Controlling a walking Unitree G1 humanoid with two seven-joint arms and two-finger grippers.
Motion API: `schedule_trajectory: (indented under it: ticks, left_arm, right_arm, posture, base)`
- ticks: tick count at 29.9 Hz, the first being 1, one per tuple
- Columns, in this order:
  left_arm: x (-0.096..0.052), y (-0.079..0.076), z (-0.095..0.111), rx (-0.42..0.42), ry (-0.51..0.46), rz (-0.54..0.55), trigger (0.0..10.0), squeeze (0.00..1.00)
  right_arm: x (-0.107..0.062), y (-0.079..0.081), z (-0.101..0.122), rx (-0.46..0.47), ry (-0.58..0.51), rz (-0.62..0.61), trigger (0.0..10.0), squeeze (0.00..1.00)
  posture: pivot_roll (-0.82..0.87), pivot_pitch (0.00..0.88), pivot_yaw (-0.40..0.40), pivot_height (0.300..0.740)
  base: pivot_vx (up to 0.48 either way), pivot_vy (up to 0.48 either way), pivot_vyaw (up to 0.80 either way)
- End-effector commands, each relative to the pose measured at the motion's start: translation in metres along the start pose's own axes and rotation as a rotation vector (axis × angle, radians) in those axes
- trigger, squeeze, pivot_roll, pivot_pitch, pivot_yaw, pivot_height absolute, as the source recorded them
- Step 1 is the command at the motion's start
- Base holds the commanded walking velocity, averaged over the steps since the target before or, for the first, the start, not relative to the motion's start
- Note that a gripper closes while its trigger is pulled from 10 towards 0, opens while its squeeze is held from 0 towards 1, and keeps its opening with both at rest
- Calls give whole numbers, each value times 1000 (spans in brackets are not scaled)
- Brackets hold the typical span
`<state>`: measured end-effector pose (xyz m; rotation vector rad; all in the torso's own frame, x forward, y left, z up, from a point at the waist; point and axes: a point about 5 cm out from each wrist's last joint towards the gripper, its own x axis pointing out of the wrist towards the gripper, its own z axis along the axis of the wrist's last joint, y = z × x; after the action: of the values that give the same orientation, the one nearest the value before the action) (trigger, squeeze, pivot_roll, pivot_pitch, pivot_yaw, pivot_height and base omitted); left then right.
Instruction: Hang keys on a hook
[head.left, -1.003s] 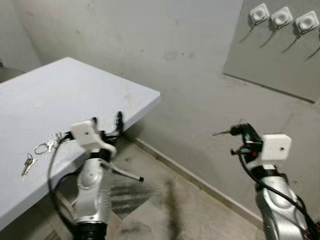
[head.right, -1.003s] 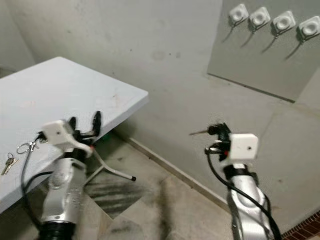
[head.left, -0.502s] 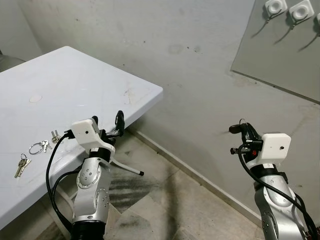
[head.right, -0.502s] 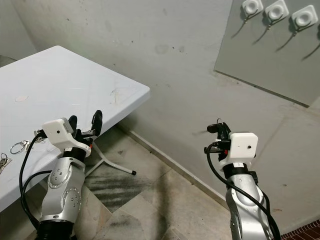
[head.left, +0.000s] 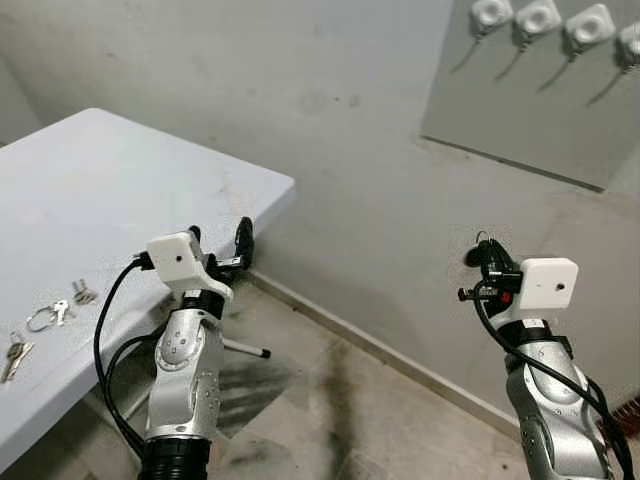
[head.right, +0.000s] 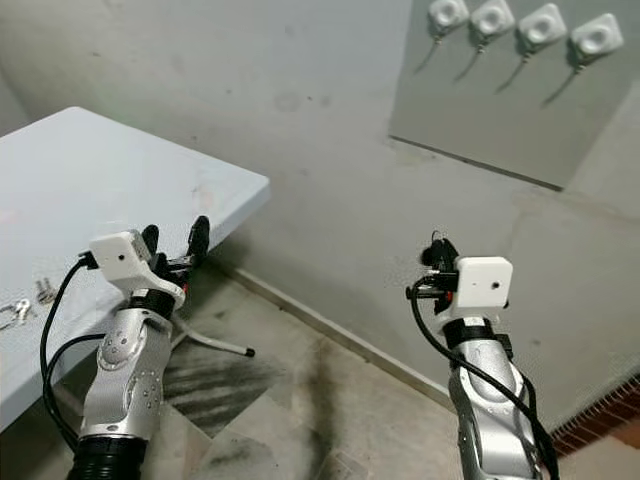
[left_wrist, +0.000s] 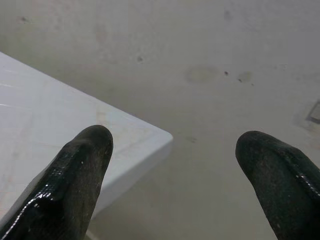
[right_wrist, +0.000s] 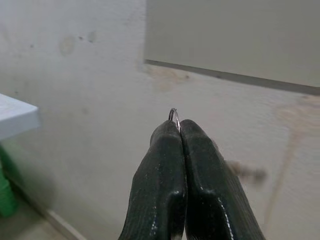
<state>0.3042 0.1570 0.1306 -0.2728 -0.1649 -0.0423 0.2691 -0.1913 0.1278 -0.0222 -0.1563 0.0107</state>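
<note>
My right gripper (head.left: 483, 256) is raised in front of the grey wall, well below the hooks. It is shut on a thin metal key ring (right_wrist: 173, 114) that peeks out above its closed fingertips (right_wrist: 170, 135). A blurred brownish shape (right_wrist: 245, 172) hangs beside the fingers. Several white hooks (head.right: 495, 17) sit in a row on a grey board (head.right: 490, 110) high on the wall to the right. My left gripper (head.left: 220, 238) is open and empty, held by the corner of the white table (head.left: 120, 190). More keys (head.left: 48, 317) lie on that table.
A second bunch of keys (head.left: 14, 355) lies near the table's near edge. A table leg (head.left: 245, 349) reaches the tiled floor (head.left: 330, 410) between my arms. A skirting line (head.right: 330, 325) runs along the wall's foot.
The whole picture has shifted, so the camera moved; more hooks are now in view. My right gripper stays shut on the ring, and the key that stuck out sideways has dropped from sight.
</note>
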Motion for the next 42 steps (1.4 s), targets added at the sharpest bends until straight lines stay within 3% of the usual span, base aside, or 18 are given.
schedule_trajectory:
  ticks: [1, 10, 19, 27, 42]
  left_arm:
    - [2, 0, 1, 25, 10, -7, 10000, 0]
    - [3, -1, 3, 41, 3, -28, 10000, 0]
    - [6, -1, 4, 41, 6, -29, 10000, 0]
    - [7, -1, 4, 15, 6, -26, 10000, 0]
    - [8, -5, 4, 1, 10, -28, 10000, 0]
  right_arm:
    - [2, 1, 1, 8, 3, -6, 10000, 0]
    - [2, 3, -1, 13, 5, -12, 10000, 0]
    - [2, 4, 0, 16, 1, -17, 10000, 0]
    - [2, 5, 2, 27, -25, -15, 10000, 0]
    - [4, 6, 4, 7, -41, 4, 10000, 0]
  posture:
    - [-69, 0, 7, 740]
    - [-70, 0, 16, 740]
    - [-70, 0, 23, 740]
    - [-70, 0, 26, 740]
    - [-74, 0, 21, 740]
  base:
    - [0, 0, -731]
    - [0, 0, -731]
    - [0, -450, -731]
    - [0, 0, -671]
    - [0, 0, 0]
